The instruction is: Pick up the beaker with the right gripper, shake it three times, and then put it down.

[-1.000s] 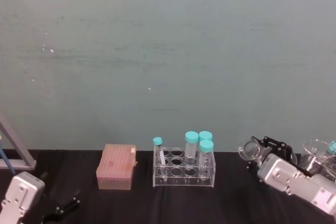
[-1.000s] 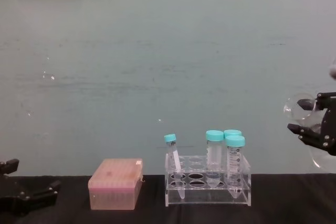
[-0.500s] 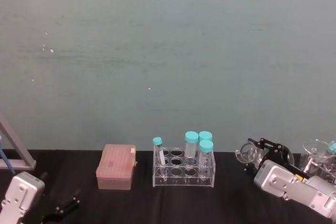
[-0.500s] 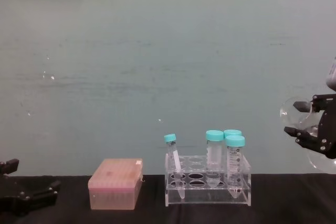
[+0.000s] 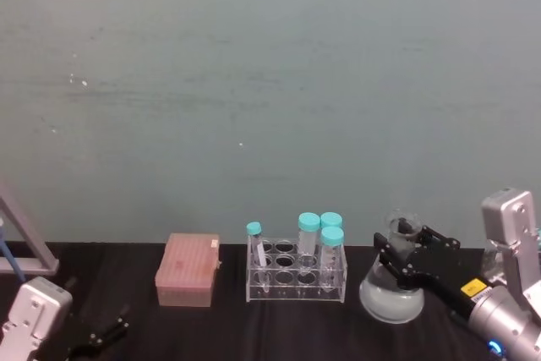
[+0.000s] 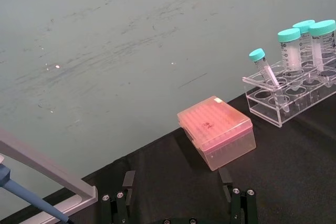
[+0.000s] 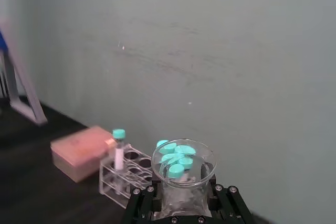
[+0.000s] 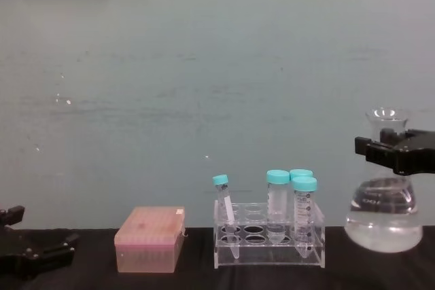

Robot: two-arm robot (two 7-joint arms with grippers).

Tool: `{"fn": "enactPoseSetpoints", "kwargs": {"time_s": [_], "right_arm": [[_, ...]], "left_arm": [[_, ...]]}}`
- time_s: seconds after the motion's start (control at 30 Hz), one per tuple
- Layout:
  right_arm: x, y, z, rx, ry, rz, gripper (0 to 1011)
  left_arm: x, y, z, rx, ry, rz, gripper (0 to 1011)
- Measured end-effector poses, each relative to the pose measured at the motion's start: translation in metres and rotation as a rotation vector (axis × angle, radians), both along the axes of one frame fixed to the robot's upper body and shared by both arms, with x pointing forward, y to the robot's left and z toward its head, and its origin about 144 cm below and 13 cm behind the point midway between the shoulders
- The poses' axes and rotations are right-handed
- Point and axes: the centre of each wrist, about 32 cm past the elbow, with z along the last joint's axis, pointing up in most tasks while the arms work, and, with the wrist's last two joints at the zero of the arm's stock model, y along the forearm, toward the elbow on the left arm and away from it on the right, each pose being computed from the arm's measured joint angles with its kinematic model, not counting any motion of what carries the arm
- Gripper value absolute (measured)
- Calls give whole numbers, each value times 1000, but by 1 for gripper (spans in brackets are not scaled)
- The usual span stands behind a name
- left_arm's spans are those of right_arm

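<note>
we see the right gripper (image 8: 389, 149) clamped on the neck of the beaker (image 8: 383, 222), upright and just right of the tube rack (image 8: 268, 244). its base seems slightly clear of the black table (image 8: 190, 280), though we can't be sure. the left gripper (image 6: 178, 209) sits low at left, fingers apart.

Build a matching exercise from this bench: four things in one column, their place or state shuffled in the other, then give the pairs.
Things
1. clear glass conical flask with liquid
2. pink rectangular plastic box
3. smallest teal-capped plastic tube
4. black left gripper

Places or states
A. leaning in the clear plastic rack
B. open, low at the robot's left
C. upright, neck clamped by the black right gripper
D. flat on the black table, left of the rack

Pairs: 1-C, 2-D, 3-A, 4-B
</note>
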Motion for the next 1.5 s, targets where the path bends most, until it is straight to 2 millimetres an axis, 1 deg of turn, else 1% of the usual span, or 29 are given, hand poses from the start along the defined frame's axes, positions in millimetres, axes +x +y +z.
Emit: {"fn": "enactPoseSetpoints", "kwargs": {"time_s": [0.07, 0.43, 1.3, 1.33, 1.47, 1.5], "right_arm": [[-1, 2, -1, 44, 33, -4, 461], [-4, 8, -2, 118, 115, -3, 461], [-5, 9, -2, 125, 140, 7, 461], [-5, 9, -3, 139, 144, 16, 460], [-6, 11, -4, 338, 221, 61, 460], [-7, 14, -4, 445, 260, 73, 460]], "left_arm": [[0, 0, 0, 0, 0, 0, 1000], [0, 0, 0, 0, 0, 0, 1000], [0, 0, 0, 0, 0, 0, 1000], [0, 0, 0, 0, 0, 0, 1000], [0, 0, 0, 0, 0, 0, 1000], [0, 0, 0, 0, 0, 0, 1000]]}}
